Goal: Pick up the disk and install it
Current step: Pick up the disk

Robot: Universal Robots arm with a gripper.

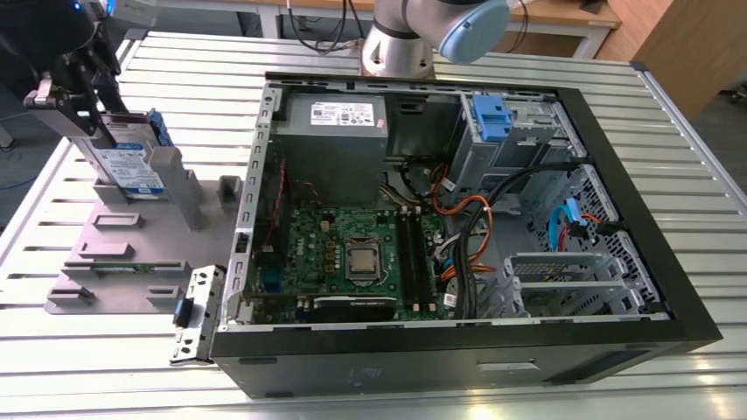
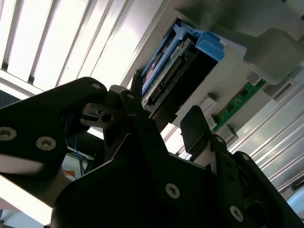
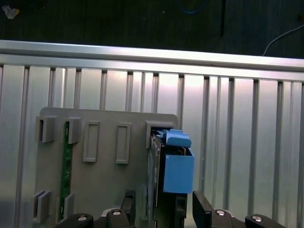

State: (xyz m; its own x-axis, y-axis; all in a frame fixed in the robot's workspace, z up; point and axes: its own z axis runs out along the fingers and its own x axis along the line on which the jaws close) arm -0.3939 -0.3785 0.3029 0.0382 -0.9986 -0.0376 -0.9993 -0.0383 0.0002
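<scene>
Two fingers (image 3: 202,212) I see spread apart, straddling the upright disk (image 3: 176,171) in its grey holder (image 3: 104,185).

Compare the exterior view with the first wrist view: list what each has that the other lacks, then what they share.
Exterior view's extras: the open computer case with its motherboard and power supply, and the disk's labelled face. First wrist view's extras: the tool's fingertips, one either side of the disk with gaps, and a pale cable beyond the table. Shared: the disk upright in the grey fixture on the slatted table, the open tool straddling it.
</scene>
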